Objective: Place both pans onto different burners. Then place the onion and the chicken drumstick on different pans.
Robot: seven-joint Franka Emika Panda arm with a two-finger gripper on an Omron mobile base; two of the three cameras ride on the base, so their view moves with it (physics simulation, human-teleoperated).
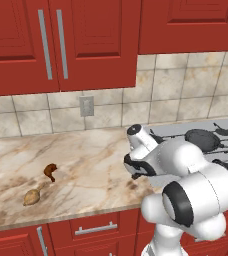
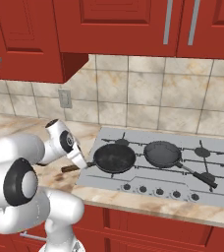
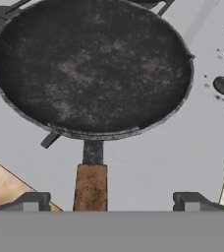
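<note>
The wider black pan (image 2: 114,157) sits on the left burner of the cooktop (image 2: 217,147), its brown wooden handle (image 2: 70,168) pointing left over the counter. The smaller dark-grey pan (image 2: 162,153) rests on the middle burner, handle toward the front right. My gripper (image 2: 86,165) is open just above the wooden handle (image 3: 90,187); its fingertips (image 3: 33,201) stand wide on either side without touching it. The wide pan (image 3: 92,69) is empty. The chicken drumstick (image 1: 50,171) and the onion (image 1: 32,197) lie on the counter far to the left.
A row of black knobs (image 2: 158,189) runs along the cooktop's front edge. Two free burners (image 2: 202,150) lie at the right. Red cabinets hang above, a wall outlet (image 1: 86,105) is on the tiled backsplash. The marble counter (image 1: 86,165) stretches between the food and the stove.
</note>
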